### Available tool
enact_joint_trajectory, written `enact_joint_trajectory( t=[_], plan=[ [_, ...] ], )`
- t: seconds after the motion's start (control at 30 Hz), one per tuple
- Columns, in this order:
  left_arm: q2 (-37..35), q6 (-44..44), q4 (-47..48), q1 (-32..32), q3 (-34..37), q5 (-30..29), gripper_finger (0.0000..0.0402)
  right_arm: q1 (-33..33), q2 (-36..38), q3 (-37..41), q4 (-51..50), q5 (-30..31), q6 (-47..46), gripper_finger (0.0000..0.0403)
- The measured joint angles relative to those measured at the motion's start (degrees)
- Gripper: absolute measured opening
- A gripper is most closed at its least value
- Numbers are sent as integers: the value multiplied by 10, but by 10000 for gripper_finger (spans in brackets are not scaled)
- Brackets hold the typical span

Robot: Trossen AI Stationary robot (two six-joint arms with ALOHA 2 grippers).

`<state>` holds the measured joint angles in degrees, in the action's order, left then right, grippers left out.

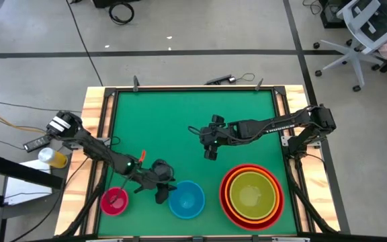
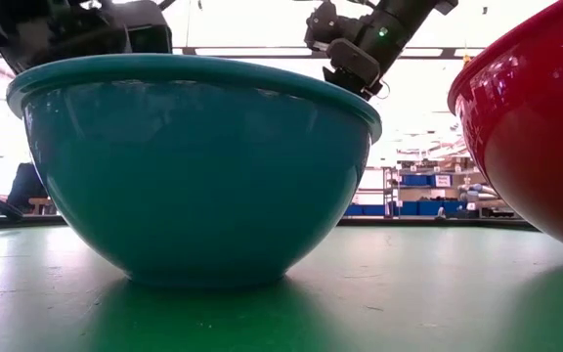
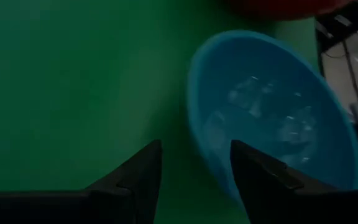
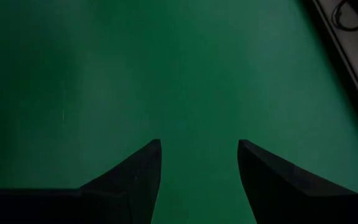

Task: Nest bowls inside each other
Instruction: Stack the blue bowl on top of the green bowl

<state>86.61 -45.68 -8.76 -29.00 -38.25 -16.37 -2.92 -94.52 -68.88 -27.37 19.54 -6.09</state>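
We see smooth round plastic bowls along the table's near edge: pink, blue, then yellow-green nested in orange in red. The left gripper, open, sits beside blue's rim; the right gripper, open, hangs mid-table. The low view shows only blue and red.

Left arm reaching in from the left edge toward the near side, elbow bent, left gripper low, fingers spread apart with nothing between them. Right arm stretched from the right edge toward the table's middle, right gripper raised, pointing down, fingers parted and empty.
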Motion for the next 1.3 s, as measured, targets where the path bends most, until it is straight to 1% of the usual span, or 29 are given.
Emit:
enact_joint_trajectory(
  t=[0.07, 0.2, 0.27, 0.43, 0.57, 0.73, 0.87, 1.13, 1.23, 1.3],
  plan=[
    [7, 2, 0, 0, -10, 11, 192, 0, 0, 0, 0, 0, 0, 215],
    [9, 2, 0, 0, -18, 12, 191, 0, 0, 0, -1, 0, 0, 215],
    [9, -1, 13, 3, -19, 11, 182, 0, 0, 0, -1, 0, -2, 214],
    [24, -22, 48, 16, -18, 11, 128, 0, 0, 0, -6, -1, -8, 210],
    [35, -14, 43, 22, -18, 12, 87, 0, 0, 0, -19, -1, -17, 208],
    [34, -9, 37, 22, -18, 13, 50, 0, 0, -1, -27, -1, -17, 208],
    [34, -4, 32, 22, -18, 36, 25, 0, 0, -1, -28, -1, -17, 208],
    [34, 19, 38, 22, -21, 56, 16, 0, 0, -1, -29, -1, -16, 208],
    [34, 54, 87, 28, -52, 57, 15, 0, 0, -11, -46, 3, -17, 208],
    [34, 85, 142, 36, -83, 58, 15, 0, 0, -27, -67, 3, -20, 208]
  ],
)
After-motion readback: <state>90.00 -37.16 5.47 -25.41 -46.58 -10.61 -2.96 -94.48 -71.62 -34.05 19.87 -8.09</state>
